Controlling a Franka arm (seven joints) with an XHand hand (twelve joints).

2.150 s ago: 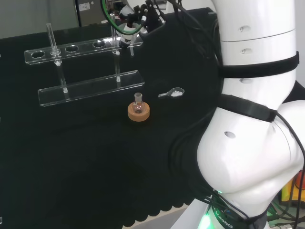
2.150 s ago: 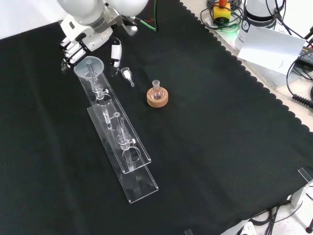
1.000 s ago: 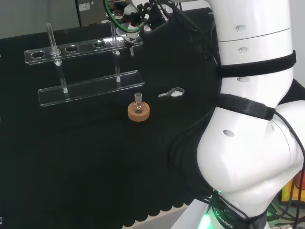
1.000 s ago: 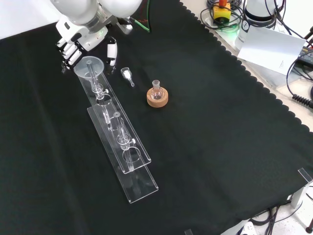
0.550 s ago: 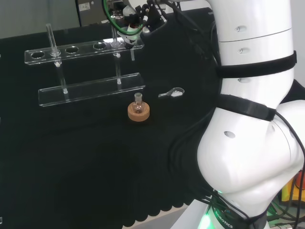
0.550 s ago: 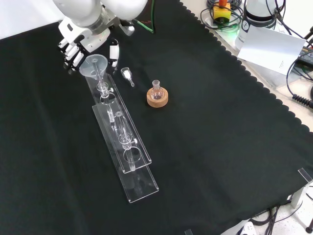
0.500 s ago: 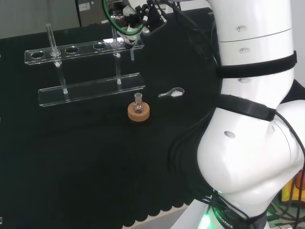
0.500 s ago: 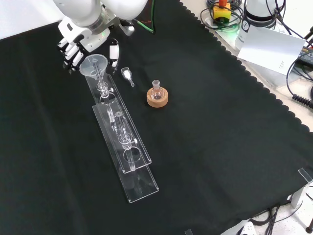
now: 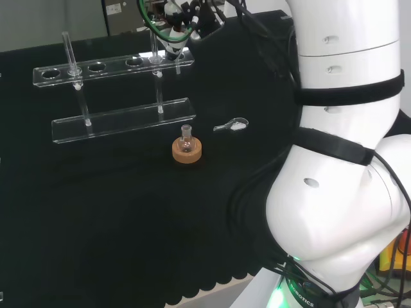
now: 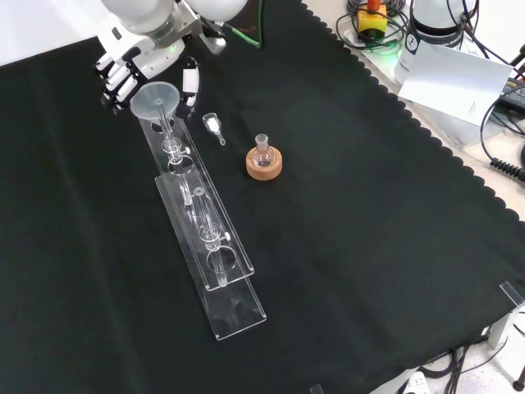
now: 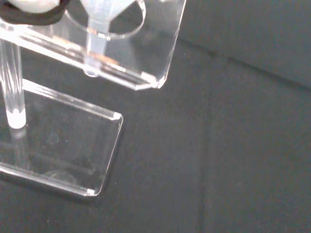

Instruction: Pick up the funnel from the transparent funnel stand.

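The clear funnel (image 10: 154,100) hangs with its stem still down through the end hole of the transparent funnel stand (image 10: 209,240). My hand (image 10: 123,64) is at the stand's far end in the front view, fingers curled on one side of the funnel's rim and the thumb (image 10: 191,83) on the other. In the head view the hand (image 9: 178,18) is above the right end of the stand (image 9: 96,65). The wrist view shows the funnel (image 11: 100,30) with its stem inside the hole of the stand's upper shelf (image 11: 153,56), tip just below it.
A small flask on a cork ring (image 10: 263,162) (image 9: 186,149) stands near the stand. A small glass scoop (image 10: 213,125) (image 9: 232,124) lies beside it. The cloth's scalloped edge and cables lie at the front view's right.
The hand has risen a little with the funnel, so the funnel's rim sits higher over the stand. About a second ago the stand's end shifted slightly with it.
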